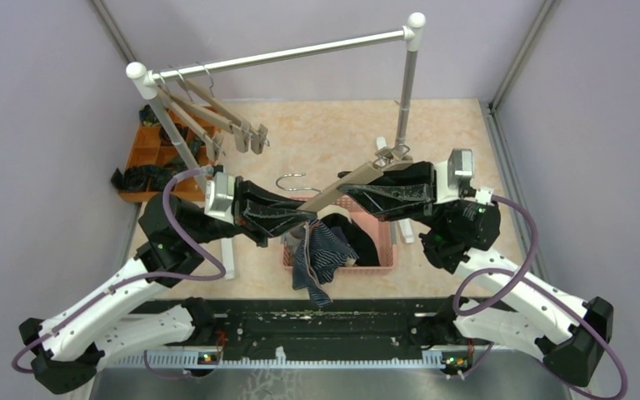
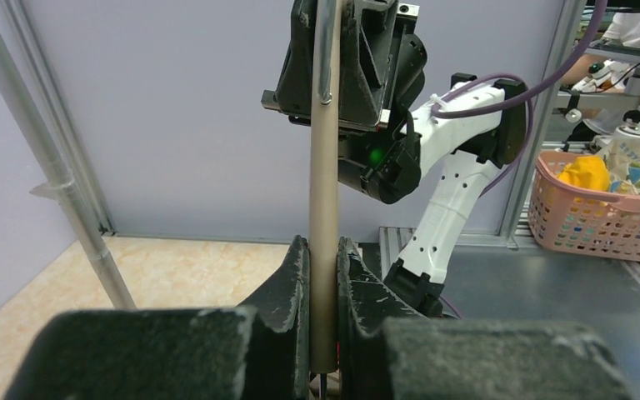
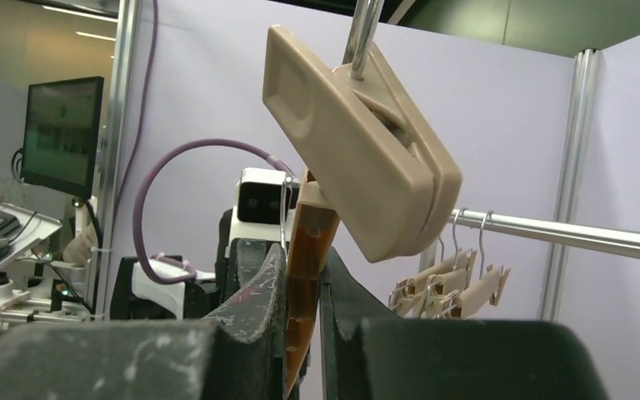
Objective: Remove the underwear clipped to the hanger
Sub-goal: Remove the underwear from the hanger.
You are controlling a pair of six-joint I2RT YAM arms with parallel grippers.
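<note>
I see left gripper (image 1: 300, 218) and right gripper (image 1: 358, 188) both clamped on hanger (image 1: 331, 195) mid-frame. Striped underwear (image 1: 320, 260) dangles over basket (image 1: 388, 250).

A pink basket (image 1: 386, 246) is set mid-worktop (image 1: 325, 133); an orange tray (image 1: 146, 150) is placed far left, by the rail (image 1: 300, 52).

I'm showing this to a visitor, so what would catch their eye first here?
The left arm's fingers and the right arm's fingers clamp one beige plastic clip hanger between them, mid-table. Navy white-striped boxer shorts dangle from its left end across the rim of a pink plastic basket.
</note>
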